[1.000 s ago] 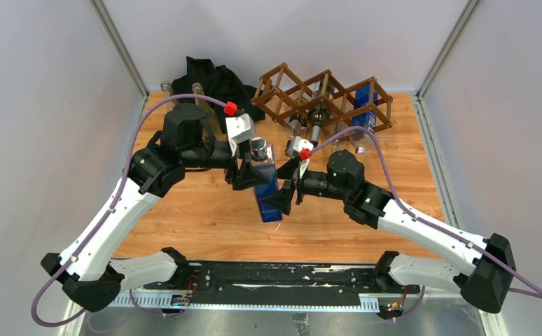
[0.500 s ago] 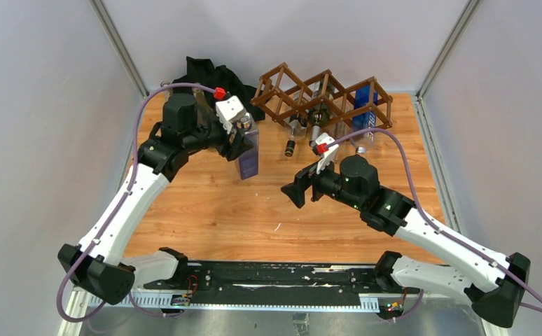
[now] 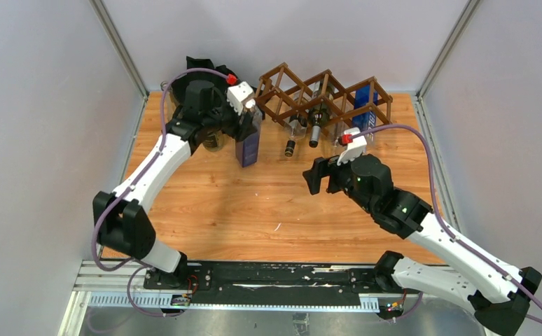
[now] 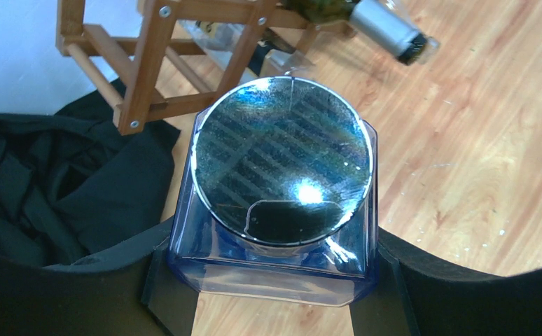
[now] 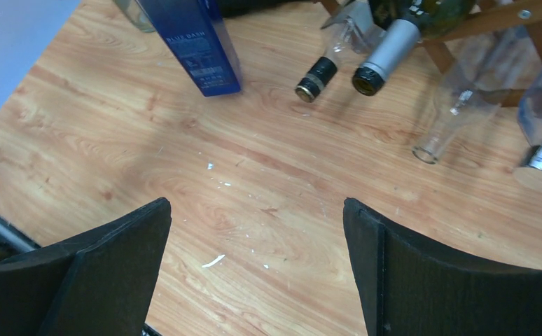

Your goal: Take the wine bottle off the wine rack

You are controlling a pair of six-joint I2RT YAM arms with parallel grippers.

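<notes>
Blue wine bottle [image 3: 248,143]: out of the wine rack [image 3: 324,91], upright in the air just beside it, clasped by my left gripper [image 4: 276,280]; right gripper [image 5: 254,266] spread, empty; I judge only the lowering and release outstanding.

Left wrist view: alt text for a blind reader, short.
From above, the black fingers of the left gripper clamp a square blue glass bottle with a round silver cap. Behind it stand a brown wooden lattice wine rack and a black cloth on the light wooden table, with a silver-necked dark bottle jutting from the rack.
</notes>
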